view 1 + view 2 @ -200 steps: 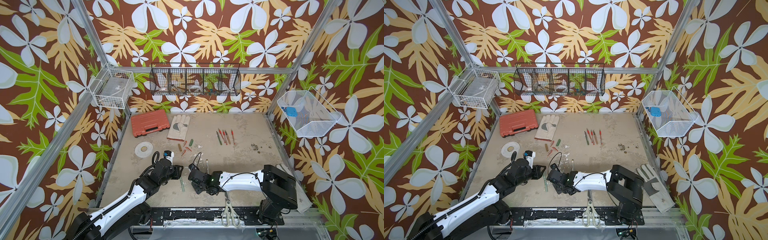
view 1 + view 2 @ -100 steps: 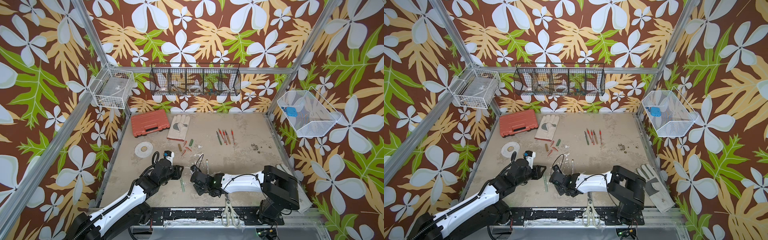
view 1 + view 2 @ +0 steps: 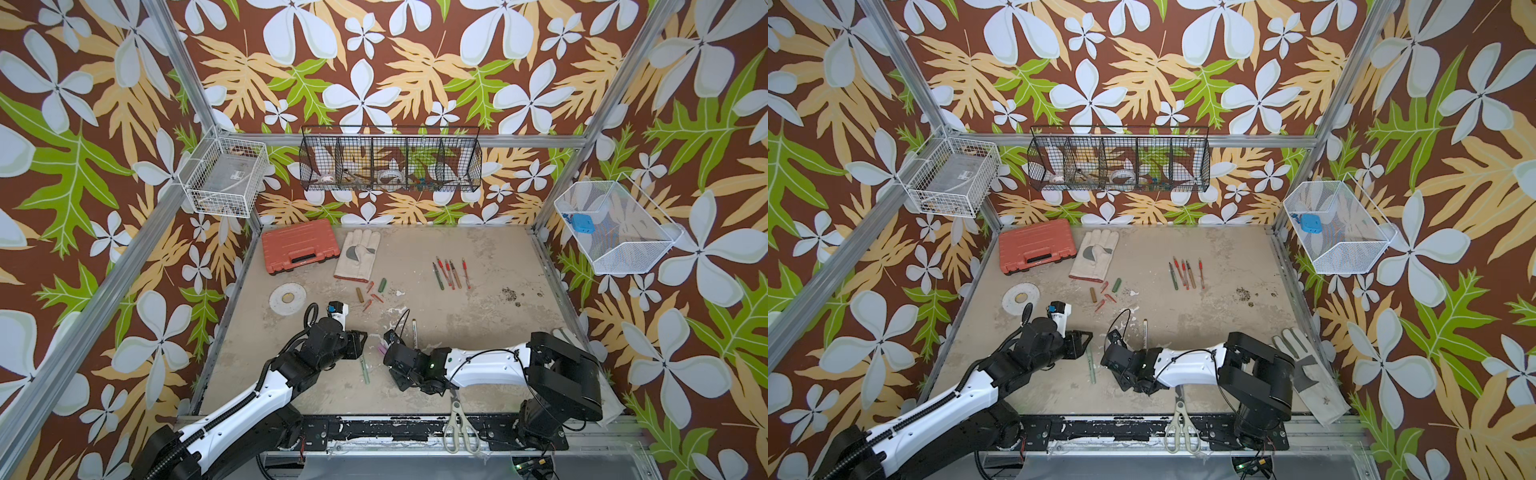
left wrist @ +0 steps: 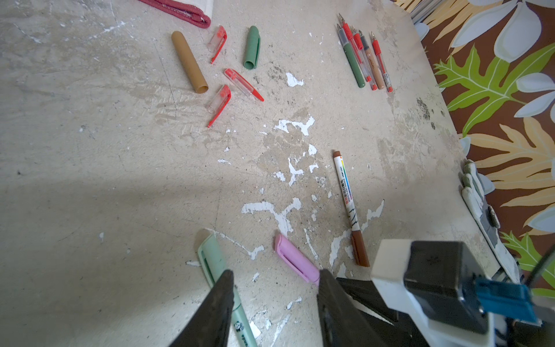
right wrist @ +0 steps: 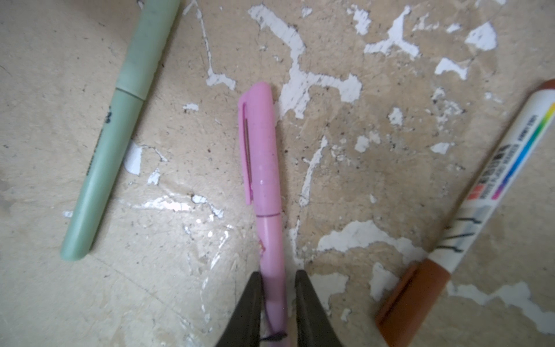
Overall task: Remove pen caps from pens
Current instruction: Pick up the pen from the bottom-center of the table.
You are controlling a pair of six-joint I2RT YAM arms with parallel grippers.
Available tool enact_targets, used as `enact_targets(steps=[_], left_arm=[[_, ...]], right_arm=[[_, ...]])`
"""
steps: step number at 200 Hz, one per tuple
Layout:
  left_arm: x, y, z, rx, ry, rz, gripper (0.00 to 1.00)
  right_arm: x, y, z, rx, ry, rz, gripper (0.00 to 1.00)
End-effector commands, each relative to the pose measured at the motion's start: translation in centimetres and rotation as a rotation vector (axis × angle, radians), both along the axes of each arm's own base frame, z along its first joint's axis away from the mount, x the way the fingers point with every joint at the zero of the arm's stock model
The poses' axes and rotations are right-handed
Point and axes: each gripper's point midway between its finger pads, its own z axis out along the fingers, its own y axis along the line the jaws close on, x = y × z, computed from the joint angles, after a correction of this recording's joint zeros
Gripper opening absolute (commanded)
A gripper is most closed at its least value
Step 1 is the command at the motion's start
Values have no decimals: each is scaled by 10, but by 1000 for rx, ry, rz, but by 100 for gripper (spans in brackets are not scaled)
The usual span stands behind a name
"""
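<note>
A: The right gripper (image 5: 277,278), how does it stand?

B: Low over the table (image 3: 478,332), its jaws close on either side of the pink pen (image 5: 267,240), far down the barrel. One side shows a sliver of gap. I cannot tell whether it pinches the pen.

A: And the cap?

B: The pink cap (image 5: 258,144) is on the pen, pointing away from the jaws. The pen lies flat near the front of the table.

A: The left gripper (image 4: 274,273)?

B: Part open, with nothing between the fingers. It faces the right one, and the pink cap lies just beyond its tips.

A: What lies beside the pink pen?

B: On the left arm's side is the pale green pen (image 5: 111,144), capped, running under one left finger in the wrist view. On the right arm's side is the white-and-brown pen (image 4: 347,195), with its brown cap (image 5: 411,294) on.

A: Further out?

B: Toward the back there are loose caps: a tan cap (image 4: 189,61), a dark green cap (image 4: 251,48) and three red-and-clear caps (image 4: 243,84). A row of five pens (image 3: 449,272) lies uncapped, well apart from the caps.

A: Anything else?

B: A glove (image 3: 357,254) beside an orange case (image 3: 300,251), a roll of tape (image 3: 287,298), and scissors (image 3: 457,428) at the front edge.
</note>
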Motion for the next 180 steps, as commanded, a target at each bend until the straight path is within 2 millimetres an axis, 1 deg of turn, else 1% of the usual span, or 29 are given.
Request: enact_targets(steps=[1, 23, 47, 69, 95, 103, 109, 122, 134, 159, 172, 180], left_arm=[[2, -1, 4, -9, -15, 0, 48], [3, -1, 6, -11, -21, 6, 48], [5, 4, 9, -33, -40, 48, 48], [4, 4, 19, -119, -88, 69, 48], [9, -5, 30, -169, -114, 49, 50], [13, -9, 34, -175, -116, 45, 50], [16, -12, 33, -170, -111, 43, 50], [23, -22, 42, -197, -131, 20, 50], [28, -32, 51, -240, -157, -2, 51], [47, -29, 57, -264, -171, 90, 54], [53, -33, 63, -293, -193, 94, 58], [56, -38, 70, -321, -214, 82, 61]], right_arm=[[-12, -17, -15, -79, 62, 13, 17], [-12, -15, -15, -73, 68, 18, 13], [-8, -11, -8, -61, 50, 24, 9], [4, -13, 4, -25, 33, 9, 6], [24, -17, 20, 60, 21, -16, 5], [31, -19, 27, 87, 13, -24, 5], [37, -21, 32, 106, 9, -30, 5], [50, -26, 44, 157, 2, -47, 5], [63, -31, 59, 211, -14, -63, 4], [90, -41, 98, 344, -58, -82, 4], [101, -46, 117, 411, -80, -80, 4], [105, -48, 128, 445, -92, -70, 4]])
